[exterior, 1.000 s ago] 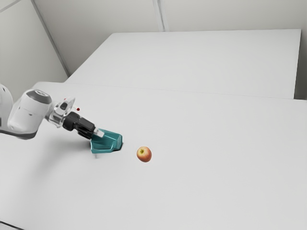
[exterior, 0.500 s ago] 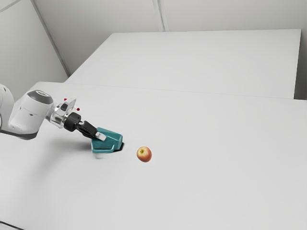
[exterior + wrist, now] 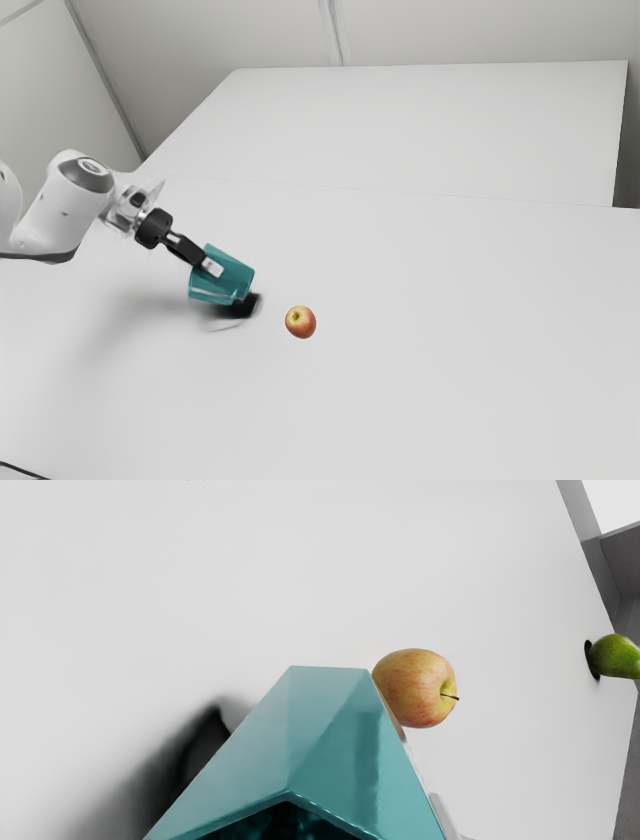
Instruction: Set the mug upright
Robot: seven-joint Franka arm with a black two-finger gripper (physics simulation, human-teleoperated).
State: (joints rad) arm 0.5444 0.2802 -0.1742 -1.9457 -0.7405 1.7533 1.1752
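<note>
A broad, plain white table point(image 3: 430, 340) fills most of the exterior view, with a pale wall point(image 3: 470, 30) behind it. The robot arm point(image 3: 62, 205) reaches in from the exterior view's left, its black gripper point(image 3: 212, 268) slanting down toward the right. The gripper holds a teal, flat-sided mug point(image 3: 230, 282), the jaws closed on it near its open end, as far apart as the grip needs. The mug is tilted, not upright, and its dark shadow point(image 3: 246, 306) beneath suggests that it is raised a little from the table. Its long axis runs roughly along the gripper's reach: the mouth faces back toward the hand, and the base points outward, away from the arm. The coming move probably turns on that line, since the hand needs to tip further downward so the base swings beneath the mouth before the mug is set down. A red and yellow apple point(image 3: 300, 322) sits apart from the mug, toward the exterior view's right, on the side the base points to; a wide swing or a roll could bump it. In the wrist view, a green pear point(image 3: 616, 656) lies well beyond the apple, near a table edge.
</note>
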